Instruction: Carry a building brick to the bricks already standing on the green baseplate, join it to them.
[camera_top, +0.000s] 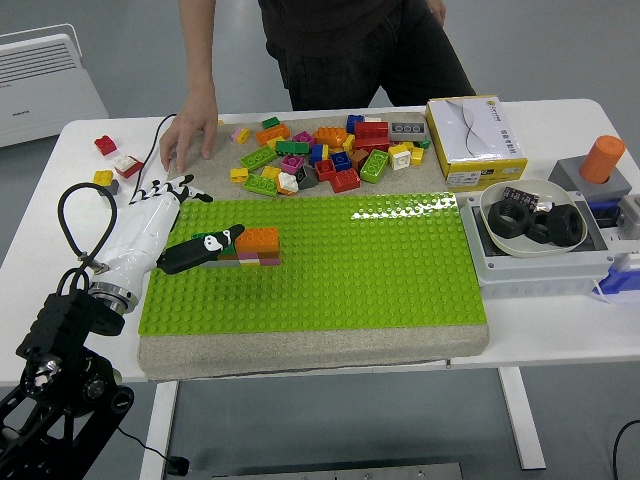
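**Left hand lay open against the brick stack on the baseplate**

The robot's left hand (172, 232) was spread flat, gripping nothing. Its dark thumb (200, 248) lay across the left end of the brick stack (255, 247), covering the green brick there so that only a sliver showed. The other fingers (165, 186) fanned out toward the baseplate's far left corner. Whether the thumb pressed on the brick or merely lay over it could not be told.

The stack, topped by an orange brick (258, 238) with pink and yellow showing beneath, stood on the left part of the green baseplate (360, 270). That plate sat on a grey slab (300, 340) on the white table (560, 330). Loose bricks (320, 155) were heaped on the slab's far strip. A yellow box (475, 140), a bowl of black nuts (530, 225) and an orange cylinder (603, 160) stood to the right. A person's hand (188, 140) rested on the slab's far left corner.

The white forearm (135, 250) rose from the lower left, slanting up toward the stack.
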